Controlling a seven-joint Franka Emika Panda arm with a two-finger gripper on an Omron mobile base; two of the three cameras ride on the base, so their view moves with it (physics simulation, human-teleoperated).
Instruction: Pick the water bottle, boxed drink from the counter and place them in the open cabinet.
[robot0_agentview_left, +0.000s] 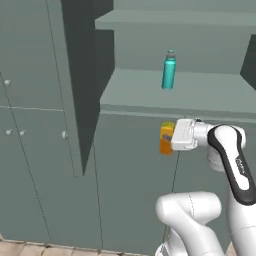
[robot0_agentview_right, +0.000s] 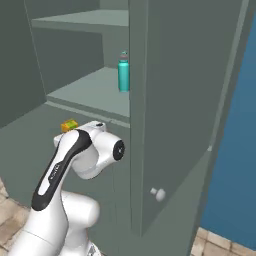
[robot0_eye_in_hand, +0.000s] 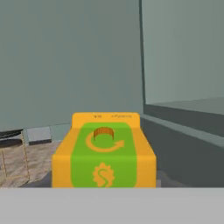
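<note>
Nearest my hand camera, the boxed drink (robot0_eye_in_hand: 104, 154) is an orange carton with a green face panel, a small round orange cap and a gabled top, and I hold it clamped in the gripper (robot0_agentview_left: 169, 137) just below the shelf edge. Beyond it, the slim teal water bottle (robot0_agentview_left: 169, 71) stands upright on a shelf of the open cabinet (robot0_agentview_left: 185, 92), its door (robot0_agentview_right: 170, 110) swung wide.
</note>
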